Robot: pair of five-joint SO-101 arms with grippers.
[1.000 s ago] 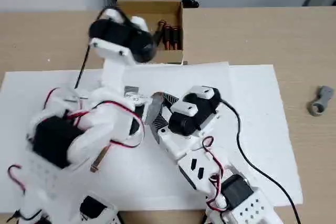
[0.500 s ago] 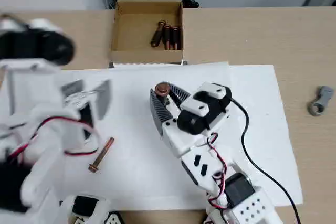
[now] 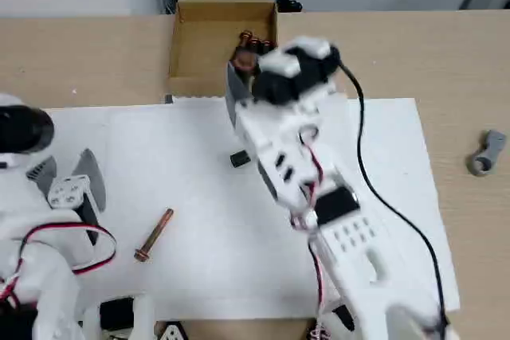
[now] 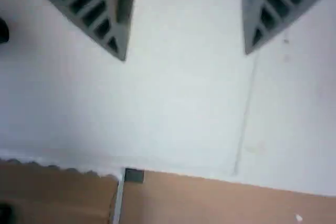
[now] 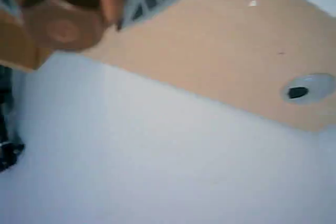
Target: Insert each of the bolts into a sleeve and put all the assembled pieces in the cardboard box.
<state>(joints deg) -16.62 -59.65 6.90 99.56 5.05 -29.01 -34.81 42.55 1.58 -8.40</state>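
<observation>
1. Several assembled pieces [image 3: 249, 37] already lie in the near right corner of the box [image 3: 185, 45], partly hidden by the right arm. Their number cannot be counted.
2. The right gripper [image 3: 241, 67] is clamped on a copper-headed bolt [image 5: 65, 11] and holds it at the near edge of the box, just beside the pieces inside. Its shank is hidden, so I cannot tell whether a sleeve is on it. It looks like a piece on its way in, not yet released.
3. One loose bolt [image 3: 154, 235] lies on the white sheet [image 3: 199, 197], well apart from the box and with no sleeve on it.
4. A small black part [image 3: 240, 158], probably a sleeve, stands on the sheet just beside the right arm.
5. The left gripper [image 3: 68, 174] hangs over the sheet's near-left part with its jaws wide apart and nothing between them. The loose bolt is near it.
6. My estimate is that the task is well past halfway. What is left is to drop the held piece, join the loose bolt to a sleeve and box it.
7. I can read no brand, label or writing on the box, the sheet, the table [image 3: 446, 53] or the arms.
</observation>
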